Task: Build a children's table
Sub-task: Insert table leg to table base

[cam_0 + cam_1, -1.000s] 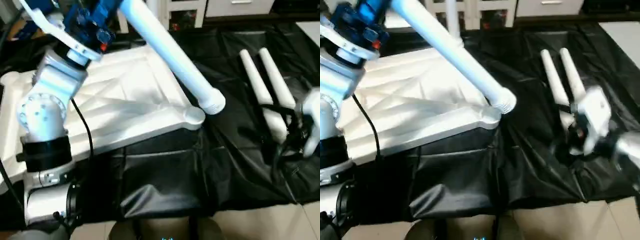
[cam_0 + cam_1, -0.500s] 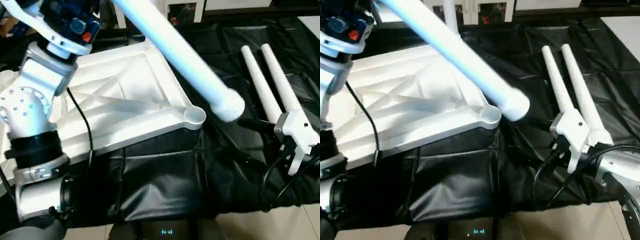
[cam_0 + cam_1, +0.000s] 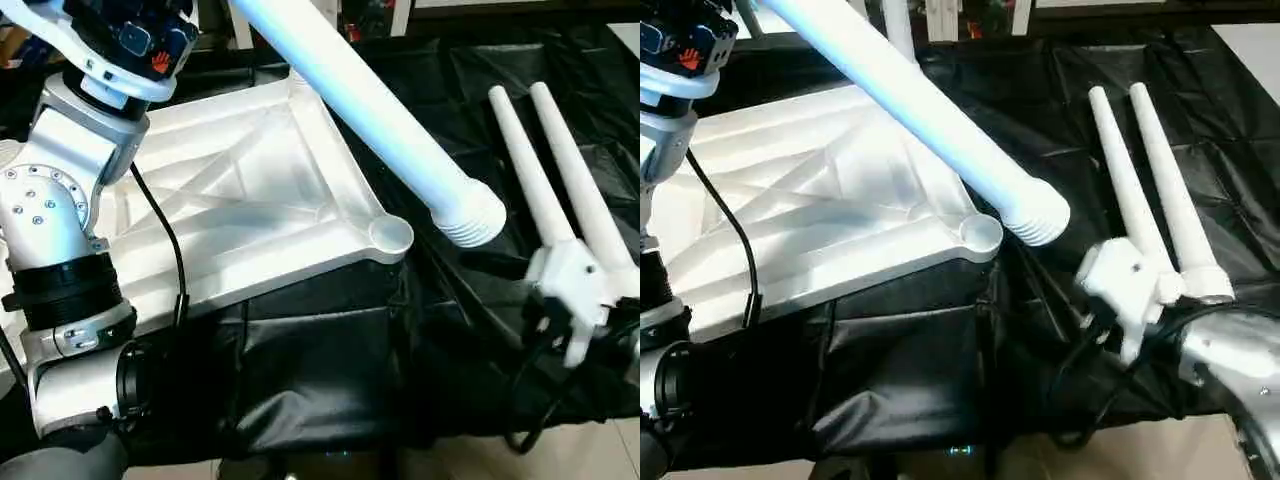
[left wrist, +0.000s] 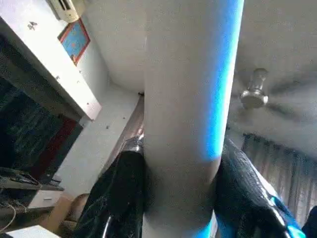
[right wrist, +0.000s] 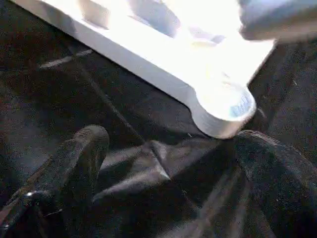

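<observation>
The white table top [image 3: 250, 200] lies upside down on a black sheet, its X ribs facing up. My left gripper [image 4: 181, 198] is shut on a long white leg [image 3: 370, 110]. The leg slants down to the right, and its ribbed end [image 3: 468, 215] hangs just right of the near-right corner socket [image 3: 390, 235]. Two more legs [image 3: 535, 165] lie side by side on the sheet at the right. My right gripper [image 5: 173, 168] is open low over the sheet, pointing at that socket [image 5: 225, 106], with nothing between its fingers [image 5: 79, 153]. Its white wrist [image 3: 568, 290] covers the lying legs' near ends.
The black sheet [image 3: 330, 350] hangs in folds over the front edge, with pale floor below. A white leg [image 3: 898, 25] stands upright in the top's far-right corner socket. White furniture [image 3: 400, 12] stands at the back. My left forearm [image 3: 70, 250] covers the top's left side.
The held leg's ribbed end has swung right, from over the corner socket to beside it. My right wrist has moved in from the right edge, towards the socket. The camera has shifted too.
</observation>
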